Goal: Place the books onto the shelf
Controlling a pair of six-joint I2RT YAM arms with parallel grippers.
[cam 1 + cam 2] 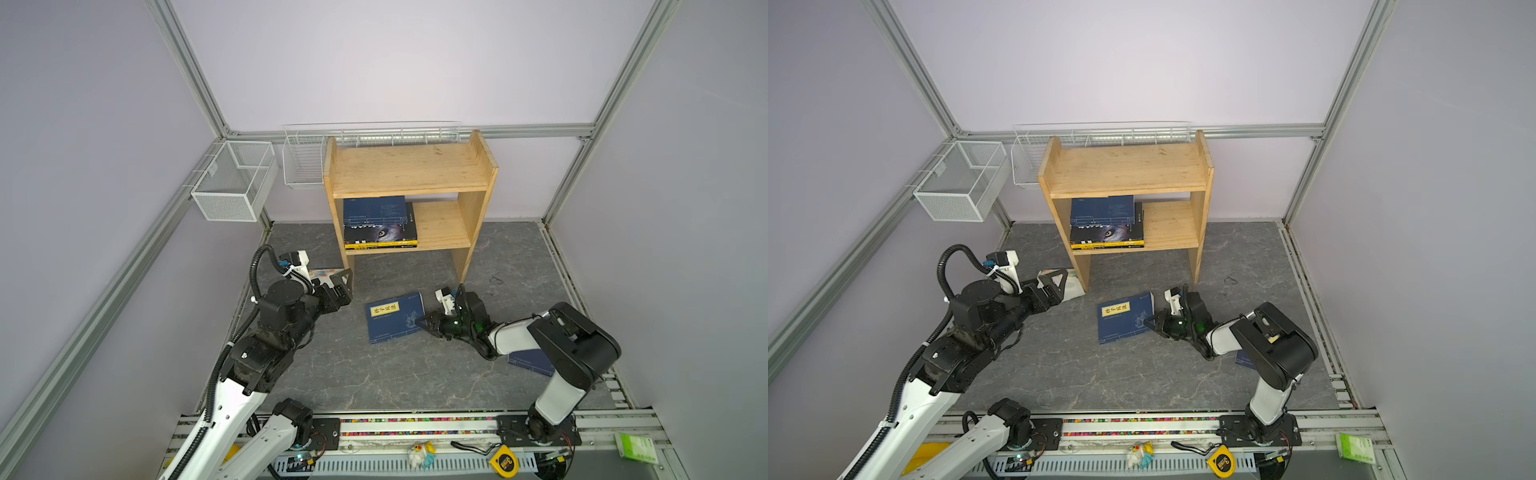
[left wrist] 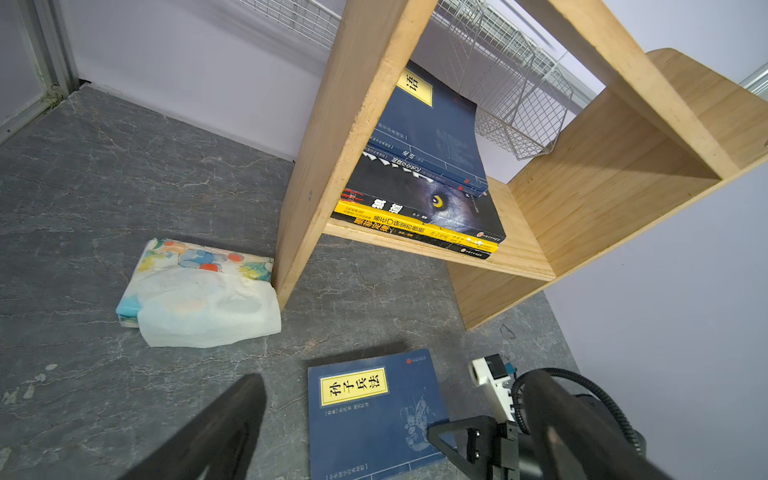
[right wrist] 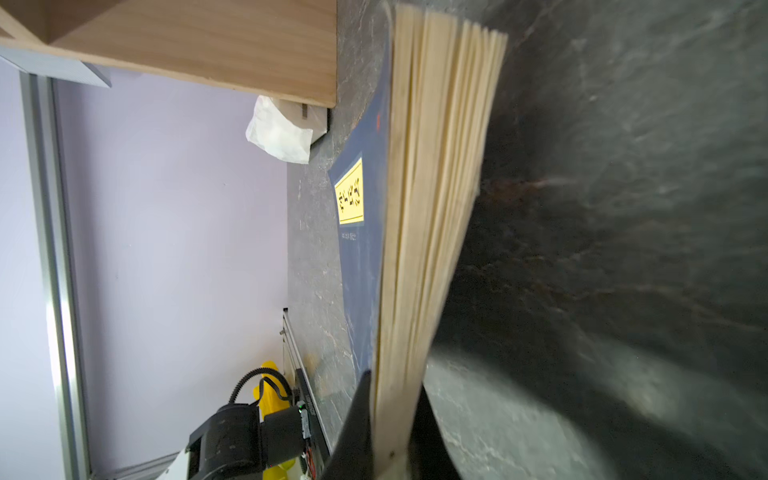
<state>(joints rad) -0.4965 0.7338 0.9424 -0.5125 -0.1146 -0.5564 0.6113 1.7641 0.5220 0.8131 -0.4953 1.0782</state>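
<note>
A navy book with a yellow title label (image 1: 395,318) (image 1: 1125,316) (image 2: 374,415) lies on the dark floor in front of the wooden shelf (image 1: 409,170) (image 1: 1125,170) (image 2: 345,137). My right gripper (image 1: 422,322) (image 1: 1150,322) (image 3: 394,382) is shut on its page edge (image 3: 432,208), where the pages fan apart. A stack of books (image 1: 378,224) (image 1: 1106,224) (image 2: 424,178) lies flat on the lower shelf board: navy on top, then black, yellow and black. Another navy book (image 1: 534,361) (image 1: 1246,359) shows partly under my right arm. My left gripper (image 1: 343,286) (image 1: 1059,286) (image 2: 395,380) is open and empty beside the shelf's left leg.
A white floral soft packet (image 1: 322,274) (image 1: 1075,286) (image 2: 195,295) (image 3: 282,133) lies against the shelf's left leg. A mesh basket (image 1: 232,180) and a wire basket (image 1: 301,160) hang at the back left. A tape measure (image 1: 503,459), a small toy (image 1: 420,453) and a green pack (image 1: 636,446) sit on the front rail.
</note>
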